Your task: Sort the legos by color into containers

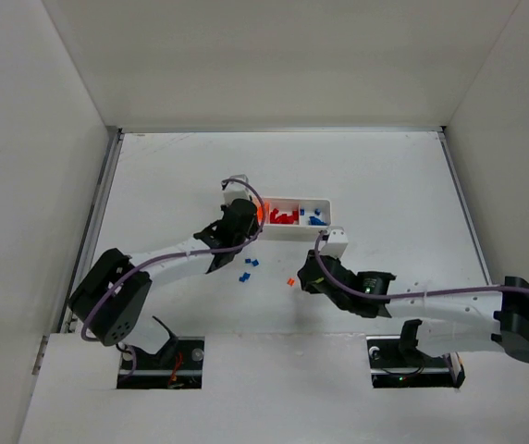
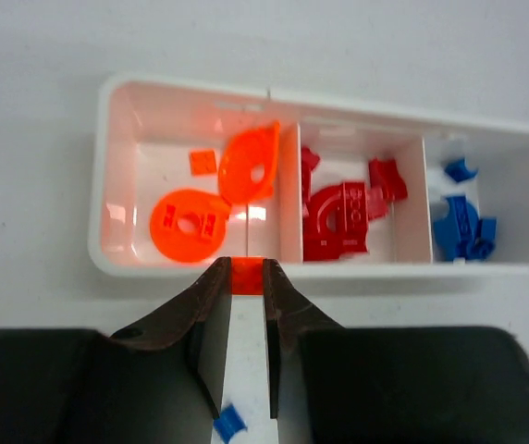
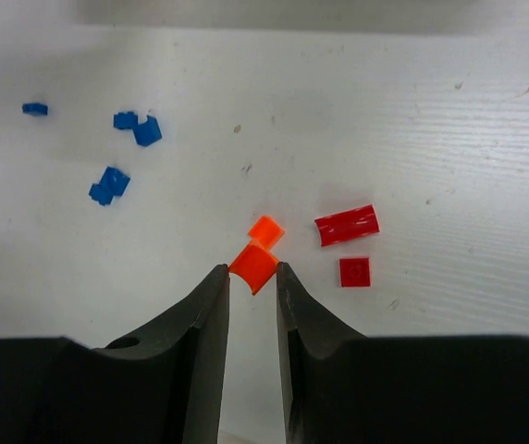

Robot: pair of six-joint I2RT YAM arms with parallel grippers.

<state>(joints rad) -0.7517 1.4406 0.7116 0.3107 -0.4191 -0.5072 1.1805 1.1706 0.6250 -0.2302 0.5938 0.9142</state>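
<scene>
The left arm's fingers (image 2: 207, 310) are clamped on a small orange brick (image 2: 246, 276). They hold it right at the near wall of the white tray (image 2: 104, 185), and the orange compartment (image 2: 153, 153) lies straight ahead of the tips. This seems to be the relation the coming move turns on: a short reach forward should put the brick over the other orange pieces, while the red compartment (image 2: 343, 157) begins just across the thin divider to the right. The tray's long axis runs crosswise to the fingers, so drifting sideways looks riskier than overshooting. The right arm's fingers (image 3: 204, 314) stand narrowly apart around a second orange brick (image 3: 253, 265). It is turned cornerwise between the tips, and I cannot tell whether they grip it yet. Another orange piece (image 3: 265, 229) lies on the worktop (image 3: 431, 111) beyond it, with a red arch (image 3: 346, 224) and a red brick (image 3: 354, 271) just to the right. Several blue bricks (image 3: 108, 185) lie well off to the left. The worktop is flat, white and faintly grained, with plain white panels (image 1: 24, 139) on each side.
</scene>
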